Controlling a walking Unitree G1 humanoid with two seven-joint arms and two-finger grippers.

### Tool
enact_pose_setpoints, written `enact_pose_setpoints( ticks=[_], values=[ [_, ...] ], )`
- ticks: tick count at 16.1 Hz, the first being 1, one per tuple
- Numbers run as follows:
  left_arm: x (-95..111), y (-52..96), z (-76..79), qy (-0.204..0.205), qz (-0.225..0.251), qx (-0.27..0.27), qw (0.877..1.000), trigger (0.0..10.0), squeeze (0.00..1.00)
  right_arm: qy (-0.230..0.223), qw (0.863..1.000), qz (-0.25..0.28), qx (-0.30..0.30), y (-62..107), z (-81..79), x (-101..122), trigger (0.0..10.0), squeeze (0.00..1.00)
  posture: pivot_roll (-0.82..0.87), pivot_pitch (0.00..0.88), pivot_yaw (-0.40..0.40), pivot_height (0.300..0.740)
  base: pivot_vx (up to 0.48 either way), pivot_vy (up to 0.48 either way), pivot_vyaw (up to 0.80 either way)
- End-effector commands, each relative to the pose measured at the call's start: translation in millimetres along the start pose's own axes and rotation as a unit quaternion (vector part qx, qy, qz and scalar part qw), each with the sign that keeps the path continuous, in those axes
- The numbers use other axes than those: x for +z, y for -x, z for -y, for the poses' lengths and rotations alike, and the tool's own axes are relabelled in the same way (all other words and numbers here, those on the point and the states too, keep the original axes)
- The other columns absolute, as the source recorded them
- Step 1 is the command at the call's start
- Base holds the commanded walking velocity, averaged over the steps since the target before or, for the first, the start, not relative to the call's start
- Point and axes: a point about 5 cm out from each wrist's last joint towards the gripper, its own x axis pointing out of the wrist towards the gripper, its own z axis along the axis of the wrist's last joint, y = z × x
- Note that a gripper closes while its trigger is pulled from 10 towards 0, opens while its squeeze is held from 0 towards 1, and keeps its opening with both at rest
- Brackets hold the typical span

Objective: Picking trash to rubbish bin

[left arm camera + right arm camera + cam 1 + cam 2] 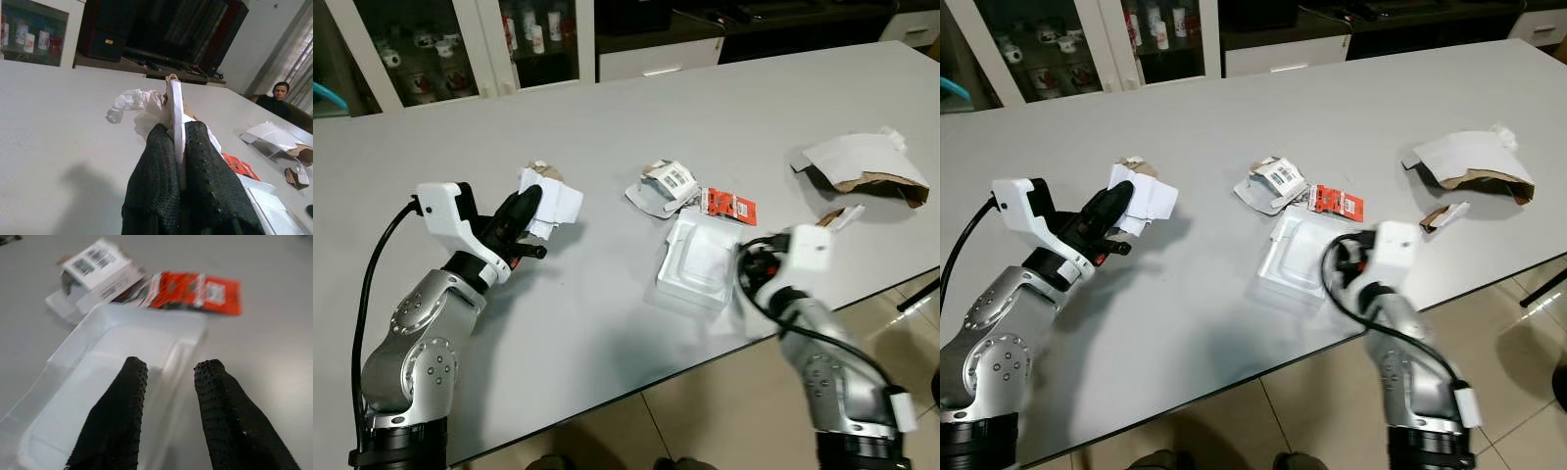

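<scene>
L gripper (pixel 530 211) clamped on a white card scrap (pixel 553 201), held above table (pixel 607 323), left side. R gripper (pixel 171 377) open, straddling near edge of clear tray (pixel 698 259), centre-near. Tray looks light, thin, flexy; pinch the rim. Left on table: 1 tray, 1 box (pixel 663 183), 1 red packet (pixel 729 205), torn cardboard (pixel 864 166) far right.

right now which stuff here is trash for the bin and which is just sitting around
Job:
- white carton scrap, pinched in left gripper
- clear plastic tray, with right gripper open over its edge
- barcoded box
- red wrapper
- torn cardboard

Just there:
- grey table
- mugs in the cabinet
- seated person
</scene>
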Motion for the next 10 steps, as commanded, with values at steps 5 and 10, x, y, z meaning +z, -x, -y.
enact_pose_setpoints(
  ticks=[5, 10],
  values=[
    [2, 3.5, 1.1, -0.009, -0.007, -0.003, 1.0, 0.0, 0.0, 0.019, 0.999, -0.014, -0.033, -11.2, 4.3, -2, 10.0, 0.0, -0.03, 0.105, -0.004, 0.74, 0.0, 0.0, 0.0],
    [3, 4.7, 0.7, -0.011, -0.011, -0.005, 1.0, 0.0, 0.0, -0.032, 0.997, -0.045, -0.045, -12.5, 8.3, -13, 10.0, 0.0, -0.03, 0.108, -0.001, 0.74, 0.0, 0.0, 0.0]
  ],
)
